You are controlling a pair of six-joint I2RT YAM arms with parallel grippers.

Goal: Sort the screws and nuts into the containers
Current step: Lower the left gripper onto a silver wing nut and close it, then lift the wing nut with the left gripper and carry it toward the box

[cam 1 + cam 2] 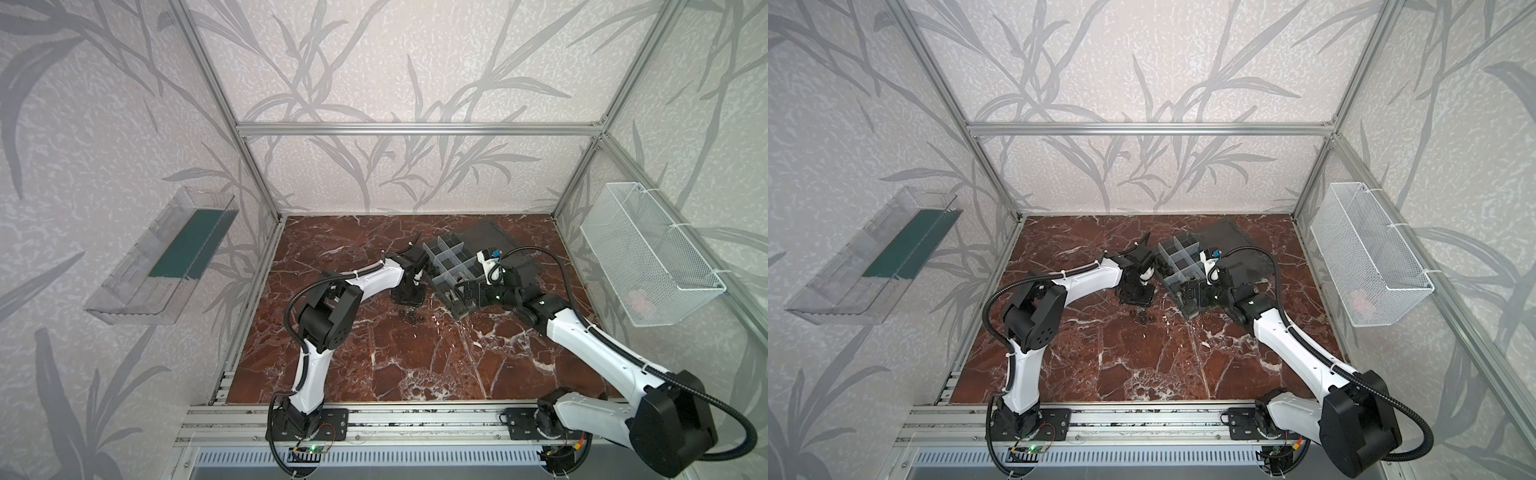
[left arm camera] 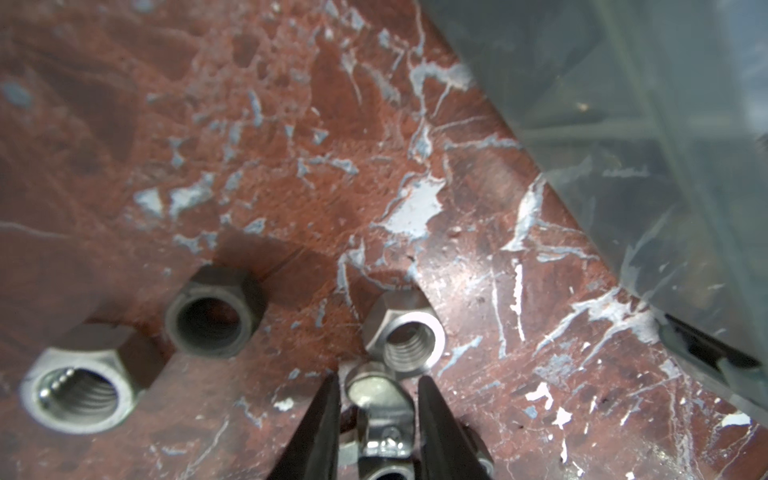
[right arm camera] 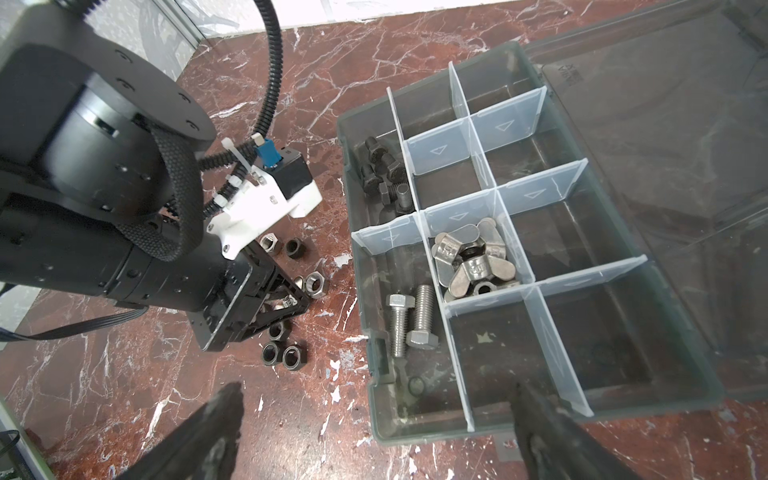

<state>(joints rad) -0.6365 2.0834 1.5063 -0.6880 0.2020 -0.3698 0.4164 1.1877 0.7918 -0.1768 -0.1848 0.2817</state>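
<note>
Looking through the left wrist camera, I see the left fingers (image 2: 324,428) set close on either side of a silver wing nut (image 2: 376,395) that lies on the red marble worktop (image 2: 291,145). Only slivers of gap show, and I cannot tell whether the fingers actually touch it. At least six hex nuts (image 2: 405,332) sit loose on the worktop, the nearest just beside the wing nut. In both top views this loose cluster (image 1: 411,318) lies near the middle of the frame, just left of the organizer box (image 1: 446,253), which stands right of centre.

The right fingers (image 3: 216,432) are spread wide with nothing between them, hovering over the box's near corner. From the right wrist view, two silver screws (image 3: 409,322) lie side by side in a corner compartment. Dark screws (image 3: 384,174) are piled in the next compartment along the same wall. Wing nuts (image 3: 473,262) are heaped in a middle compartment adjoining that of the silver screws. The lid (image 3: 685,145) lies open flat.
</note>
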